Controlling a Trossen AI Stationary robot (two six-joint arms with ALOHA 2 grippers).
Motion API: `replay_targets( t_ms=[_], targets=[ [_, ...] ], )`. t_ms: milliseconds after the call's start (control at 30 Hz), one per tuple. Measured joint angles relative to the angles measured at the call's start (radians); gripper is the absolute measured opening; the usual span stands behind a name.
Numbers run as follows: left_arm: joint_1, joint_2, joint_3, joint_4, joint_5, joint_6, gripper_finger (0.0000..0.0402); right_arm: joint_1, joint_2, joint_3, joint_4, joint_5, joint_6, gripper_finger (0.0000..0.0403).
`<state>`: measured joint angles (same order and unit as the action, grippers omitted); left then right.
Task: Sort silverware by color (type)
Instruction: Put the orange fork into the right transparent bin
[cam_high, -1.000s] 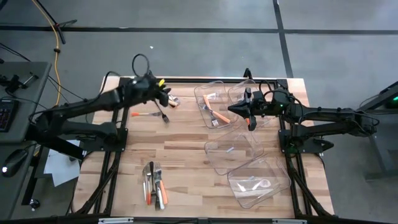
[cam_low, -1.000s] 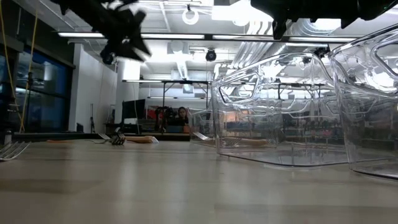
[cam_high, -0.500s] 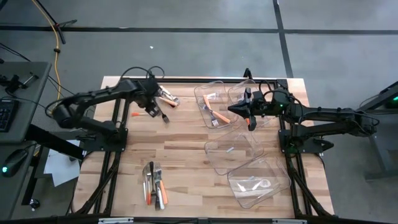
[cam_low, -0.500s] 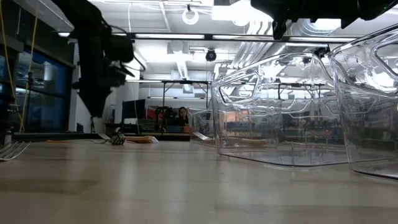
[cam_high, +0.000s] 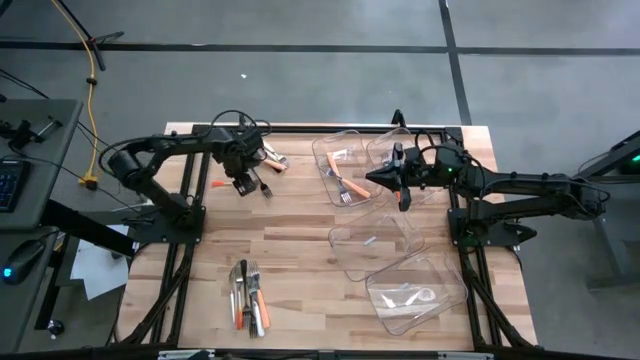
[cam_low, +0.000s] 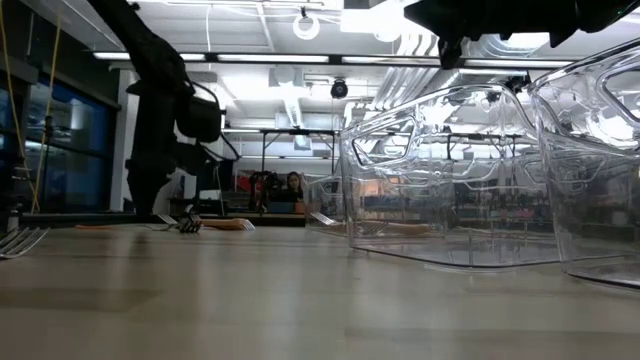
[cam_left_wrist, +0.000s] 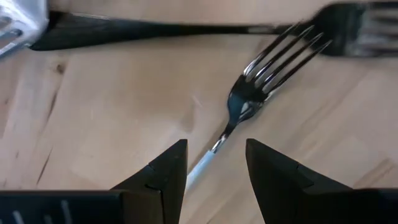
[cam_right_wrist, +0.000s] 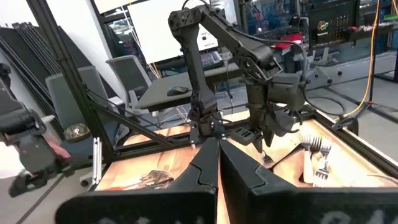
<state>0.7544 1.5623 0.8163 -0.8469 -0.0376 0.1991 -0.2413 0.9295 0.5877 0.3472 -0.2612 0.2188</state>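
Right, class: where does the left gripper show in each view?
High view: left gripper at the table's far left corner.
Low view: left, low over the table.
Left wrist view: bottom centre, open.
Right wrist view: right of centre, farther off.
Shared landmark: the fork at its tips.

Silverware lies scattered in groups across the wooden table (cam_high: 300, 235). A bundle of forks and knives (cam_high: 249, 297), handles orange, white and plain metal, lies heaped near the front-left edge. Toward the far-left corner, an orange-handled fork (cam_high: 232, 184) lies flat beside a dark-handled fork (cam_left_wrist: 249, 99), tines fanned out, with a few more pieces (cam_high: 274, 159) just behind them. An orange-handled fork (cam_high: 347, 186) rests inside a clear bin at the far edge, right of centre, and white-handled pieces (cam_high: 418, 295) lie in the bin at the front-right corner.
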Motion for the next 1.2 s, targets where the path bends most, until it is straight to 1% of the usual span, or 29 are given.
replay_targets(
  t_ms=[200,433,533,600,767,800,1033,1200],
  targets=[
    [0.012,0.064,0.003,0.031,-0.016,0.051,0.0152,0.0,0.0,0.0,-0.011,0.0,0.009,0.0],
    [0.012,0.092,0.004,0.031,-0.011,0.089,0.0148,0.0,0.0,0.0,-0.013,0.0,0.009,0.0],
    [0.009,0.092,0.004,0.03,-0.029,0.084,0.0127,0.0,0.0,0.0,-0.014,0.0,0.008,0.0],
    [0.008,0.092,0.004,0.029,-0.031,0.08,0.0104,0.0,0.0,0.0,-0.014,0.0,0.008,0.0],
    [0.007,0.094,0.003,0.026,-0.04,0.082,0.0021,0.0,0.0,0.0,-0.014,0.0,0.008,0.0],
    [0.005,0.094,0.003,0.023,-0.043,0.078,0.0011,0.0,0.0,0.0,-0.014,0.0,0.008,0.0],
    [0.003,0.084,0.002,0.017,-0.036,0.067,0.0004,0.0,0.0,0.0,-0.014,0.0,0.008,0.0],
    [0.004,0.051,0.005,0.006,-0.03,0.064,0.0003,0.0,0.0,0.0,-0.014,-0.001,0.009,0.0]
  ],
)
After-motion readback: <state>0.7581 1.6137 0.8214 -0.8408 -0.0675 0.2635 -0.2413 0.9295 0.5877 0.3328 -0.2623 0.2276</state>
